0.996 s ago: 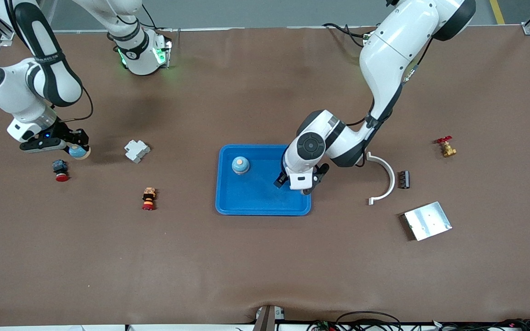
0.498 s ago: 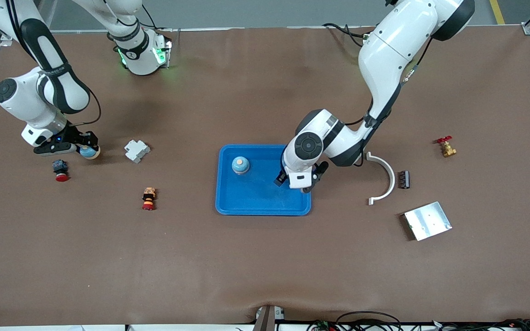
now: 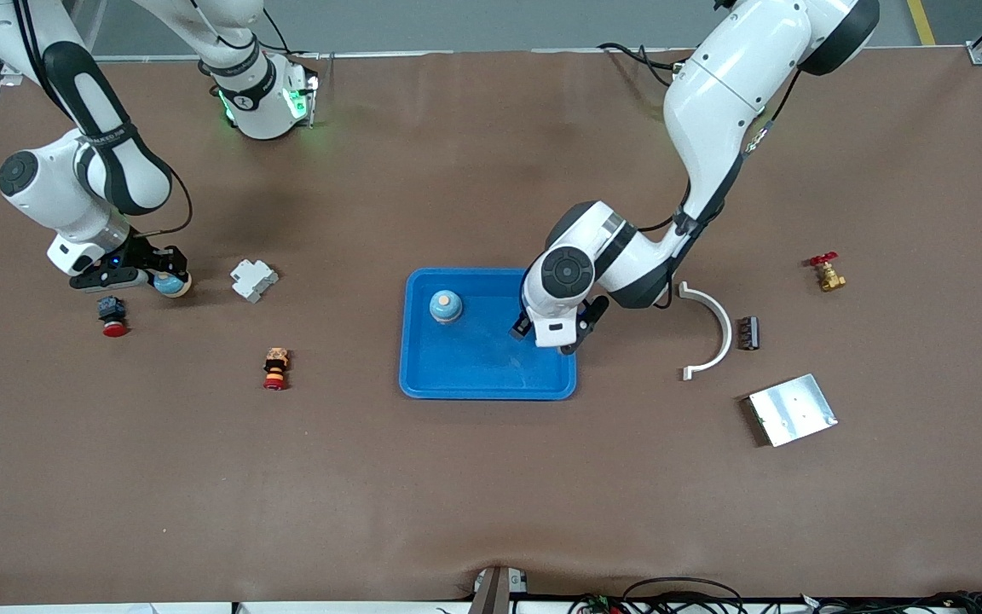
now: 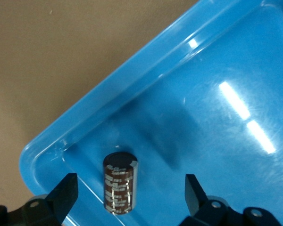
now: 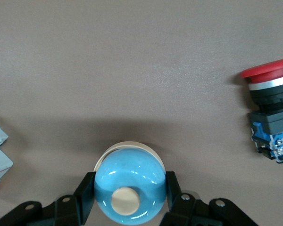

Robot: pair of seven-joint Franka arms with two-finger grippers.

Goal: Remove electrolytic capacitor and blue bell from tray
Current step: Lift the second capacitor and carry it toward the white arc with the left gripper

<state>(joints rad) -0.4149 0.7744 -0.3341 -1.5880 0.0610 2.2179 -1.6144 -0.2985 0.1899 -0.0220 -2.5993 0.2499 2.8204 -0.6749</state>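
A blue tray (image 3: 423, 375) sits mid-table with one blue bell (image 3: 446, 306) standing in it. My left gripper (image 3: 552, 333) hovers open over the tray's end toward the left arm. In the left wrist view the brown capacitor (image 4: 119, 182) rests on the tray floor (image 4: 217, 141) between the spread fingers (image 4: 66, 193), touching neither. It is hidden under the hand in the front view. Toward the right arm's end, my right gripper (image 3: 163, 277) is shut on a second blue bell (image 3: 172, 285). The right wrist view shows that bell (image 5: 127, 181) clamped in the right gripper (image 5: 129, 195), just above the brown table.
A red push button (image 3: 113, 317), a white block (image 3: 253, 279) and a small orange-and-red stacked part (image 3: 275, 368) lie near the right gripper. At the left arm's end lie a white curved piece (image 3: 711, 333), a black part (image 3: 748, 333), a metal plate (image 3: 792, 409) and a brass valve (image 3: 827, 273).
My right gripper has carried the bell a short way toward the tray. My left gripper, open throughout, has shifted slightly over the tray.
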